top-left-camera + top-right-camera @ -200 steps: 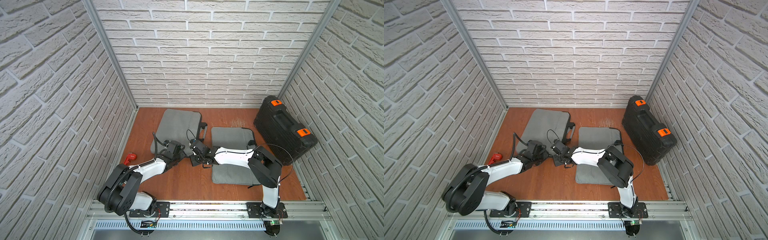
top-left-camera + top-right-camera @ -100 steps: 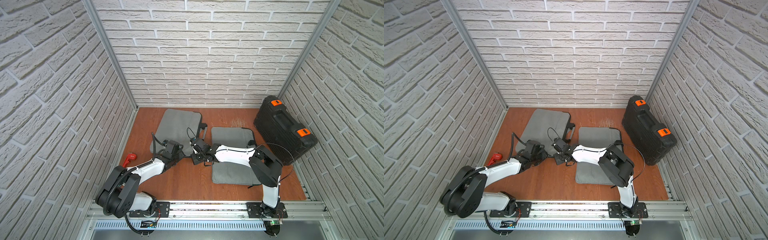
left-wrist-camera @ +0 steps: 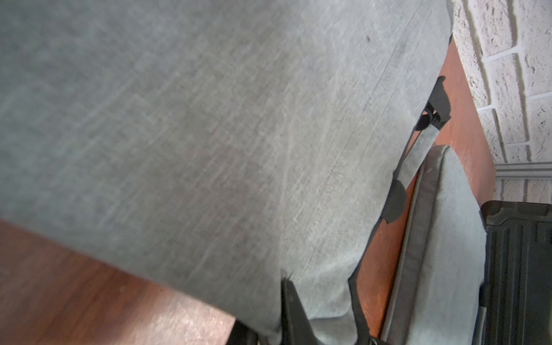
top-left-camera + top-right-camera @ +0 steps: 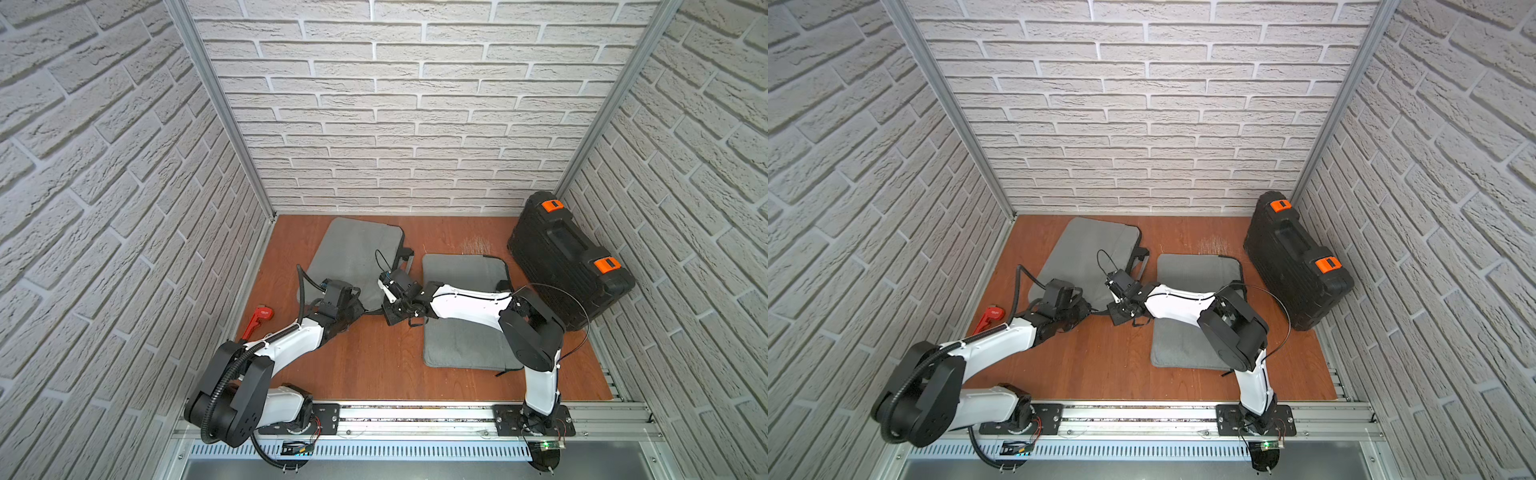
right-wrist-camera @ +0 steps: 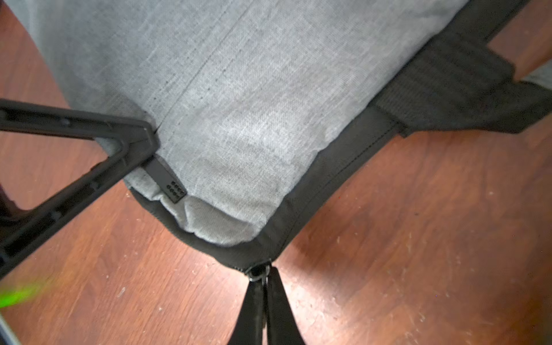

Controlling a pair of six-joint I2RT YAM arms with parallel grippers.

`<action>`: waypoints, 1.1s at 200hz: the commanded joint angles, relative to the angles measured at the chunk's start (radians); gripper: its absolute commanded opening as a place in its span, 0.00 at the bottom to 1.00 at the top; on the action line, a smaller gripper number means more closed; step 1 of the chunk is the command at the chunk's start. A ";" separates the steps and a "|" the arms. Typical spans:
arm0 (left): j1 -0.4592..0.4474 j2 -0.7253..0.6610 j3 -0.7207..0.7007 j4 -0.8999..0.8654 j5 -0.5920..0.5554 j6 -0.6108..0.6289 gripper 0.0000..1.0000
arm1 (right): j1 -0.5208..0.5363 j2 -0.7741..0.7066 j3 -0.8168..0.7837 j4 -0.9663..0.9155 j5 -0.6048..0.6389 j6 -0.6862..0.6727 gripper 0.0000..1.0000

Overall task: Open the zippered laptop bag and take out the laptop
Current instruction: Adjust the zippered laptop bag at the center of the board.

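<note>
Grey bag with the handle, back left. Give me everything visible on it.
The laptop bag is grey woven fabric with black edge trim and a black-and-grey handle on one side. It lies flat on the wooden table, skewed, towards the back left. It looks zipped, and no laptop shows. At the near corner the right tool pinches the zipper pull, and the left tool clamps the fabric beside it.
</note>
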 commanded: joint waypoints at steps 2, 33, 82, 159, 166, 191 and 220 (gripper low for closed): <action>0.059 -0.039 -0.032 -0.126 -0.131 0.061 0.00 | -0.070 0.001 0.010 -0.109 0.152 -0.004 0.06; 0.088 -0.063 -0.038 -0.144 -0.131 0.080 0.00 | -0.077 0.009 0.012 -0.124 0.167 -0.005 0.06; 0.123 -0.071 -0.031 -0.156 -0.131 0.124 0.00 | -0.077 0.013 0.021 -0.137 0.168 -0.005 0.06; 0.174 0.049 0.029 -0.082 -0.100 0.208 0.00 | -0.056 0.013 -0.014 -0.093 0.003 0.012 0.06; 0.184 0.062 0.034 -0.072 -0.094 0.217 0.00 | -0.053 0.012 -0.010 -0.097 -0.007 0.013 0.06; 0.206 0.111 0.063 -0.058 -0.088 0.247 0.00 | -0.036 0.052 0.005 -0.118 -0.023 0.010 0.06; 0.231 0.172 0.093 -0.026 -0.060 0.272 0.03 | -0.021 0.088 0.030 -0.133 -0.014 0.028 0.06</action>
